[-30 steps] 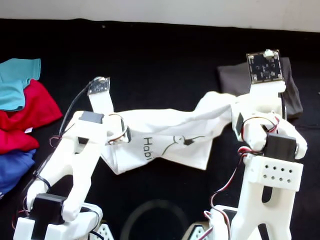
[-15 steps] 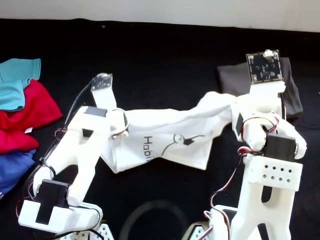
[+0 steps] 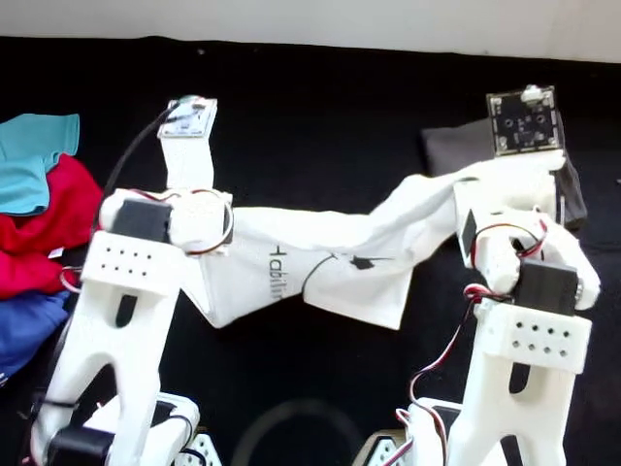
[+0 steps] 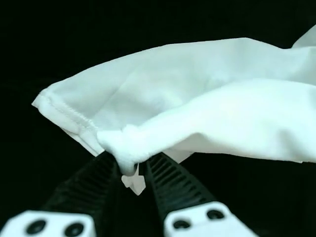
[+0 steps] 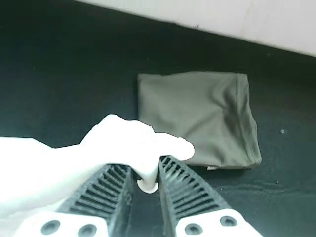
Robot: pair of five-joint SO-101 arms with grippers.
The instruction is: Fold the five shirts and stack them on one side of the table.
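A white shirt [image 3: 330, 257] with dark print hangs stretched between the two arms above the black table [image 3: 310, 107]. My left gripper [image 4: 134, 170] is shut on a bunched corner of the white shirt [image 4: 197, 98] near its hem. My right gripper [image 5: 146, 178] is shut on the white shirt's [image 5: 89, 153] other end. A folded grey shirt [image 5: 200, 116] lies flat on the table just beyond the right gripper, and it appears at the back right as the grey shirt [image 3: 456, 150] in the high view.
A pile of unfolded shirts lies at the left edge: a teal one [image 3: 34, 155], a red one [image 3: 53, 228] and a blue one [image 3: 24, 330]. A pale wall [image 3: 310, 17] borders the table's far side.
The left arm has risen and swung back and leftward with its end of the white shirt, pulling the cloth tauter. The right arm has shifted slightly to the right.
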